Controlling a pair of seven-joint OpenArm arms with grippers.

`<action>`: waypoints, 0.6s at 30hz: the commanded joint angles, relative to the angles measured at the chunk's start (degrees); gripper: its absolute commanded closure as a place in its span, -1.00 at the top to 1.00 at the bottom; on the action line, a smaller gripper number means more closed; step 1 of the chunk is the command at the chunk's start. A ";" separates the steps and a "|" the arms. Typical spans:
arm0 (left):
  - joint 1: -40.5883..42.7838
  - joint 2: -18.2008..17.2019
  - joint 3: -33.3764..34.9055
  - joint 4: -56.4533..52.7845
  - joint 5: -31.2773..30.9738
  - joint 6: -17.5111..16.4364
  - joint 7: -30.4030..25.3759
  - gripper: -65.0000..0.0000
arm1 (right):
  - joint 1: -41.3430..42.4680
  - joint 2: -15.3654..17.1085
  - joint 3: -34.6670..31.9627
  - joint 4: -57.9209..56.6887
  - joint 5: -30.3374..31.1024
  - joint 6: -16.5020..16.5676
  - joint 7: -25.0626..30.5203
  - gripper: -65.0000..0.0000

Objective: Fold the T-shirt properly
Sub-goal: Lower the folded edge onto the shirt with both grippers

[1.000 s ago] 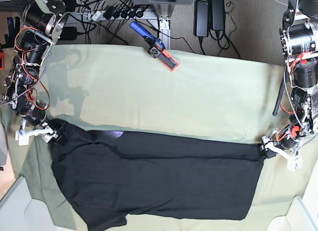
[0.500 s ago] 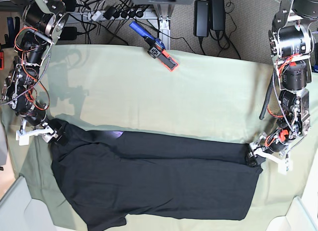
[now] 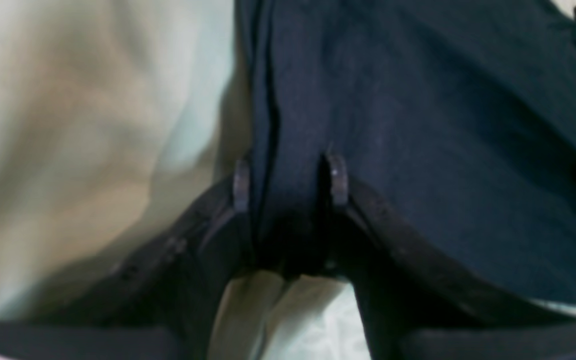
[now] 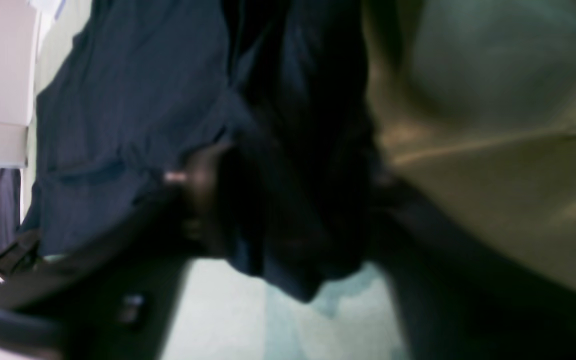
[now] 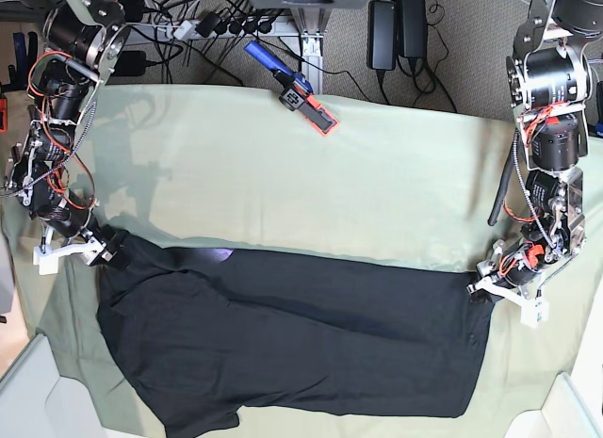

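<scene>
One large black short-sleeved cotton T-shirt [image 5: 292,339] lies flat on the near half of the pale green cloth [image 5: 311,174] covering the desk. Two claws are closing on it: left claw [image 3: 290,180] on one end's folded edge, right claw [image 4: 278,200] on the other end's bunched corner.

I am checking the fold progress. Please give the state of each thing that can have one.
T-shirt: folded lengthwise, flat, plain side up.
Left gripper: jaws closing around the shirt's folded edge.
Right gripper: at the opposite end, fabric between its jaws.
Green cloth: spread under the shirt.
</scene>
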 commanded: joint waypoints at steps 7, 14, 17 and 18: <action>-1.29 -0.02 0.13 0.48 -2.12 -2.80 0.52 -0.49 | 1.27 0.92 0.02 0.74 1.14 2.80 0.70 -0.31; -1.77 -0.11 0.13 0.52 -2.60 -2.80 0.42 -0.50 | 1.27 0.94 0.02 0.74 1.16 2.78 0.90 -0.99; -2.99 -0.44 -0.24 0.70 -2.84 -2.82 2.45 -0.50 | 1.27 0.96 0.02 0.76 2.93 2.80 0.37 -1.00; -3.41 -0.61 -0.70 1.07 -3.17 -2.86 3.65 -0.50 | 1.27 0.96 0.02 0.76 3.67 2.80 -0.26 -1.00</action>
